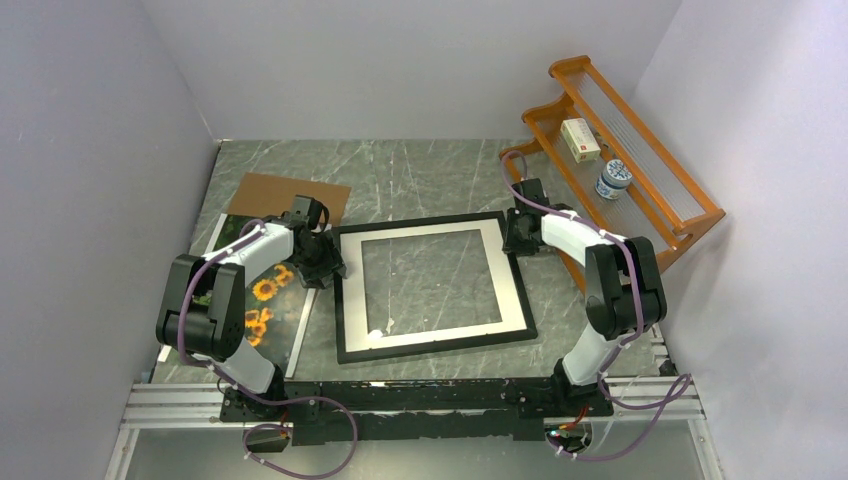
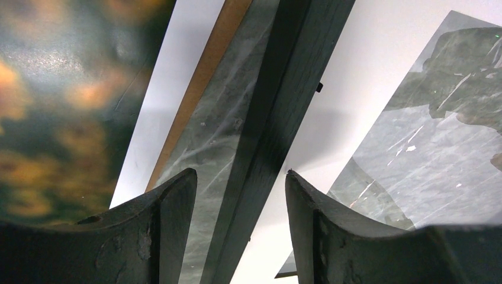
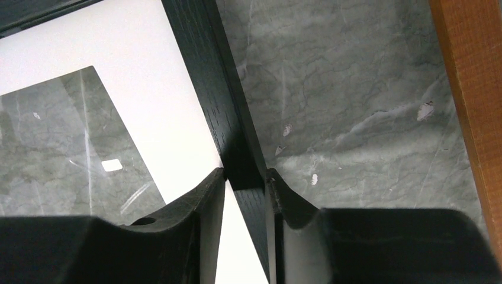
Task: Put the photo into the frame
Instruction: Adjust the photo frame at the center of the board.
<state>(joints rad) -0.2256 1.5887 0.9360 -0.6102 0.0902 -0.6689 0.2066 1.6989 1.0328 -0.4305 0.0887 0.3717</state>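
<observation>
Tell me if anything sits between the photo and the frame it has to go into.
Only the robot itself: the left arm hangs over the photo, and the left tool straddles the left rail of the frame, jaws open. No loose object lies between them; the brown board lies farther back.

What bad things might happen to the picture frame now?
The right end effector pinches only the thin right edge of the frame, so it might slip out if lifted. The left end effector straddles the left edge with open jaws; closing off-centre may shove the frame sideways. The photo lies beneath the left arm, which might scrape it.
</observation>
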